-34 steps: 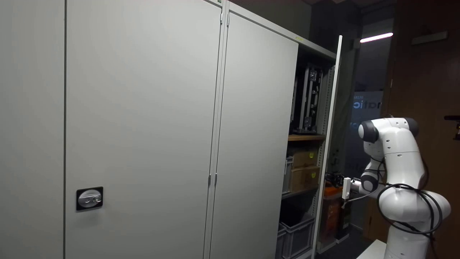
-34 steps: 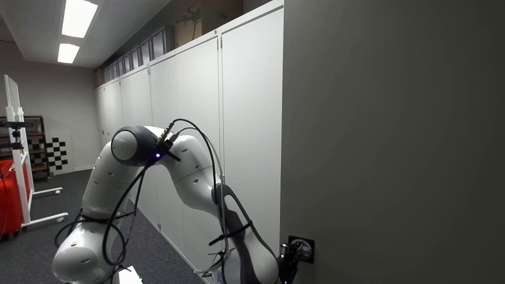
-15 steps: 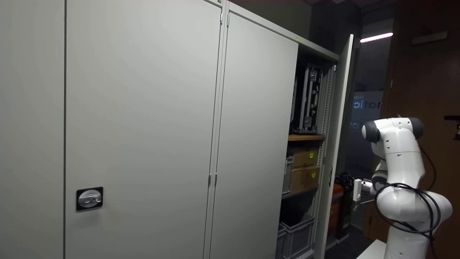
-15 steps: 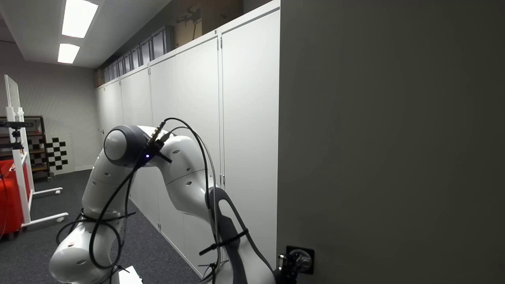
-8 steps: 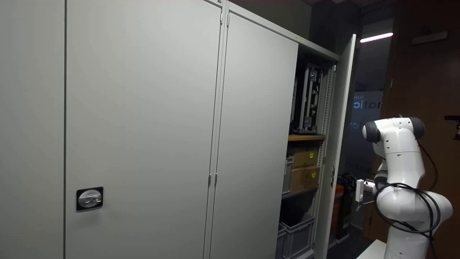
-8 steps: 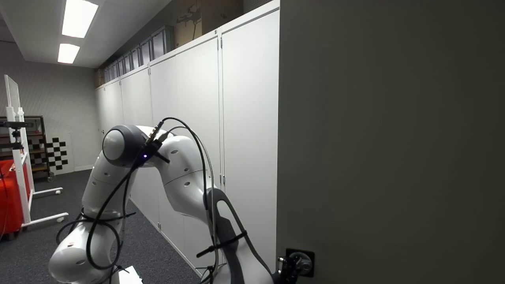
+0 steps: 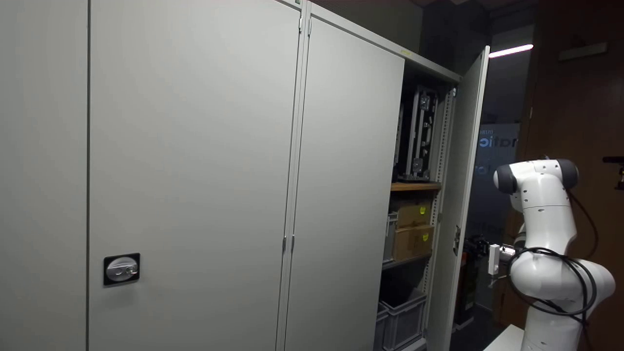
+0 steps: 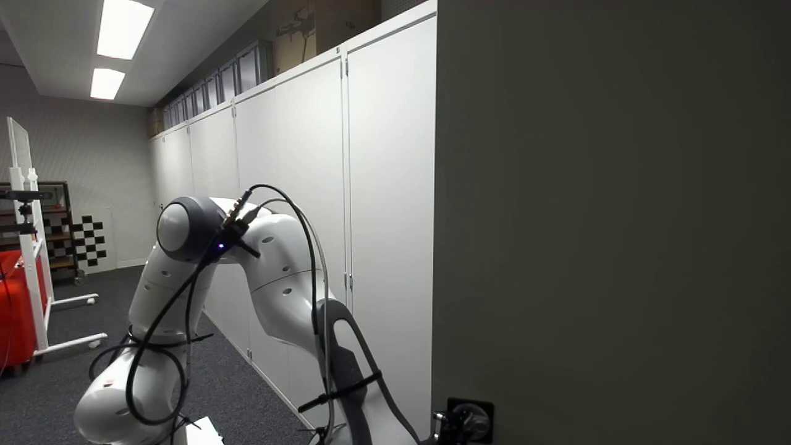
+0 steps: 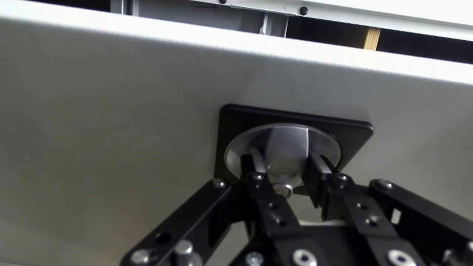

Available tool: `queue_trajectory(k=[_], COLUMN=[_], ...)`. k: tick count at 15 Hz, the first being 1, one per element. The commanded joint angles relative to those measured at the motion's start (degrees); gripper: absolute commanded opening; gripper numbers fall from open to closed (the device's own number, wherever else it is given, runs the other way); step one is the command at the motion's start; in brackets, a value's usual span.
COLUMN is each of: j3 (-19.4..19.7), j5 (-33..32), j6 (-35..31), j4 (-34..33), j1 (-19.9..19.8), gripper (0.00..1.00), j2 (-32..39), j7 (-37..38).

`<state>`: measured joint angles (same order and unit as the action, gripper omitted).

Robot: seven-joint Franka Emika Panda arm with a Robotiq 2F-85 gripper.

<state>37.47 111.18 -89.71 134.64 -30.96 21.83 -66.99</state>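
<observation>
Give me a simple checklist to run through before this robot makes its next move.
1. Tool around the handle: ok; its fingers sit on both sides.
2. Firmness of that hold: cannot tell.
3. Door unlatched: ok; it stands open in an exterior view.
4. Neighbouring door out of the way: ok; it is closed.
5. Cardboard boxes clear of the opening: ok; stacked inside.
6. Free room beyond the open door: cannot tell; too dark and partly hidden.

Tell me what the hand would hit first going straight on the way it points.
Most likely the round dish behind the handle that the hand grips on the cabinet door; depth is unclear, so hand and dish may be touching.
</observation>
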Motion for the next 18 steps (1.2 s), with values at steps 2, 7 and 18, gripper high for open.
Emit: queue_trajectory(k=[2, 7, 18], j3=[1.5, 1.7, 1.9], j5=[-1.0, -1.5, -1.6], j6=[1.4, 1.6, 2.2], j4=[-2.0, -2.3, -4.6], j1=[-2.2, -3.0, -5.6], gripper=[0.08, 0.08, 0.95], j2=[-0.1, 0.1, 0.7], j7=[-0.4, -0.2, -0.5])
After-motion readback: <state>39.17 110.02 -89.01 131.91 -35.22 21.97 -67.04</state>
